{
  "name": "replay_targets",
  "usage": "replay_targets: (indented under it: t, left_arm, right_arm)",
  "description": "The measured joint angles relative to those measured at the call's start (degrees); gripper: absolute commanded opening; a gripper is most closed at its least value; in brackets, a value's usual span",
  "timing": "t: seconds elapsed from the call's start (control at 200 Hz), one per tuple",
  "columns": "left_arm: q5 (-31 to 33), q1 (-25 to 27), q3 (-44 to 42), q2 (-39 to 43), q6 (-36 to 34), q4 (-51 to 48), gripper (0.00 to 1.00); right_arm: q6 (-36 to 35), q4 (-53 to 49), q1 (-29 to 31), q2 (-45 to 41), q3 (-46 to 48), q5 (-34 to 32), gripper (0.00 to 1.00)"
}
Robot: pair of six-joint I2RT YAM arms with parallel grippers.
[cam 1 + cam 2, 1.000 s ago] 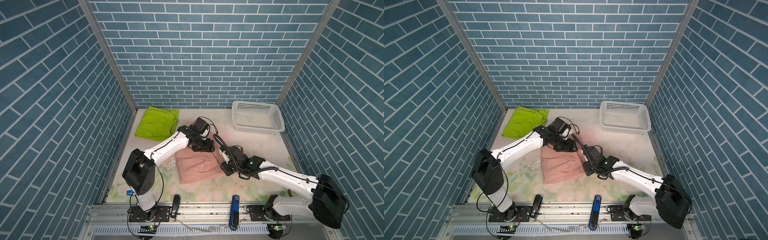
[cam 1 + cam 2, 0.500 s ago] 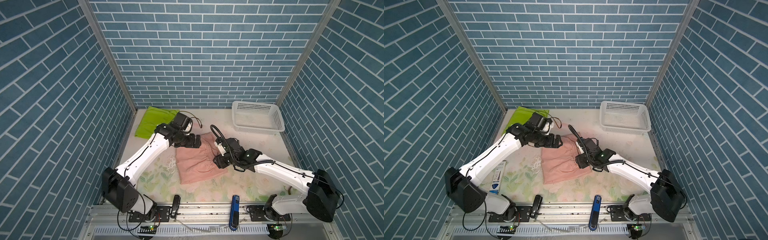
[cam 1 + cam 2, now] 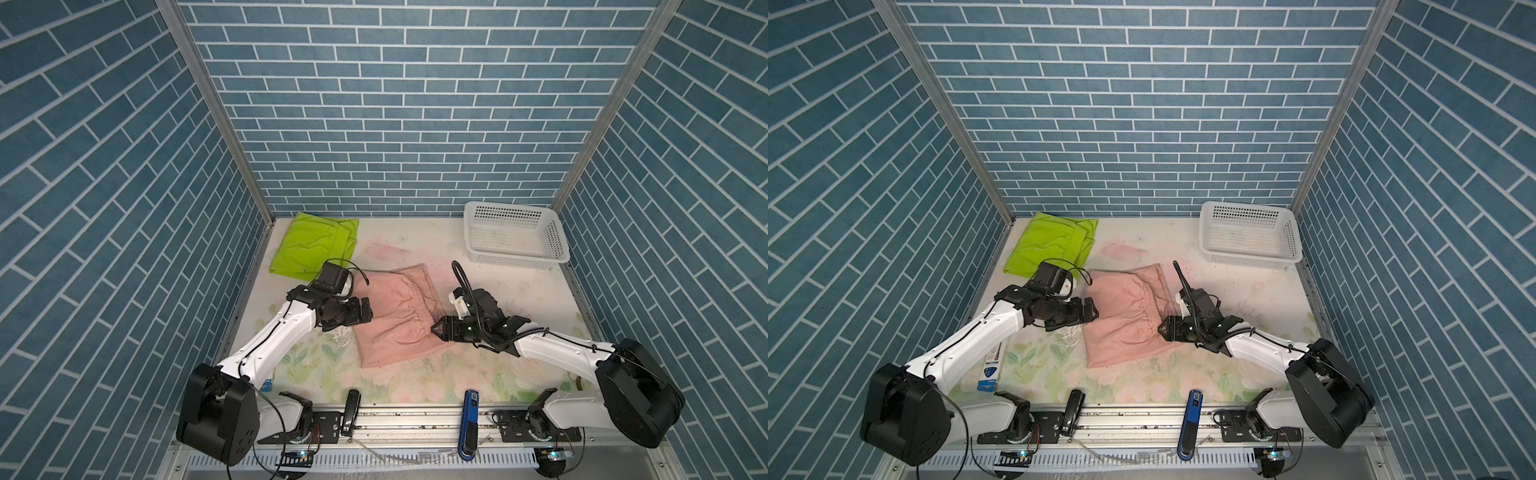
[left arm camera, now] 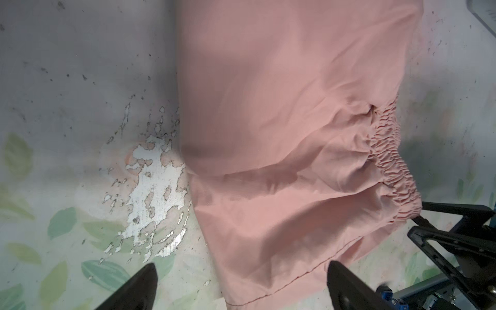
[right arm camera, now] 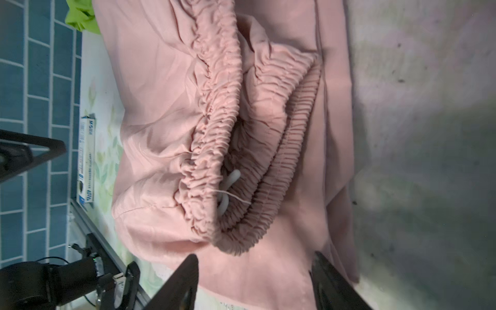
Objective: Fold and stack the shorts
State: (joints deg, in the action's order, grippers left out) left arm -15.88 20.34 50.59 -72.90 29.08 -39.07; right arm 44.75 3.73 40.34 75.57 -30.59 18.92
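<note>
At the left rear corner of the table (image 3: 415,245) you see the lime-green shorts (image 3: 313,247), folded flat and lying apart from both arms. Just in front of them, your left gripper (image 3: 366,309) sits at the left edge of the salmon-pink shorts (image 3: 395,316). In the left wrist view its fingers (image 4: 139,284) stand wide apart and grip nothing. The pink shorts lie folded at the table's centre, between the two grippers, with the gathered waistband (image 5: 214,120) turned toward the right arm. Your right gripper (image 3: 434,330) meets that waistband edge. In the right wrist view its jaws are parted, with the cloth lying loose beneath them. The white basket (image 3: 515,257) stands at the right rear corner, well apart from both shorts.
</note>
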Motion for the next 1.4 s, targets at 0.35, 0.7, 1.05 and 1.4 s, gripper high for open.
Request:
replay_targets:
  t: [0.35, 0.7, 1.05, 1.4]
  left_arm:
    - [-0.1, -0.3, 0.0, -0.1, 0.0, 3.0, 1.0]
    - [-1.3, -0.6, 0.0, -2.1, 0.0, 3.4, 1.0]
    - [-1.4, -0.6, 0.0, -2.3, -0.2, 3.4, 1.0]
    - [-2.2, -0.7, -0.4, -2.8, -0.2, 4.1, 1.0]
  right_arm:
    - [13.8, 19.1, 1.6, -2.3, 7.9, -1.4, 0.75]
    - [18.4, 22.6, 2.7, 2.4, 7.8, -1.6, 0.78]
    - [20.0, 27.9, 4.9, 8.3, 7.4, -3.6, 0.78]
    - [19.7, 33.6, 4.9, 14.6, 3.8, -6.1, 0.73]
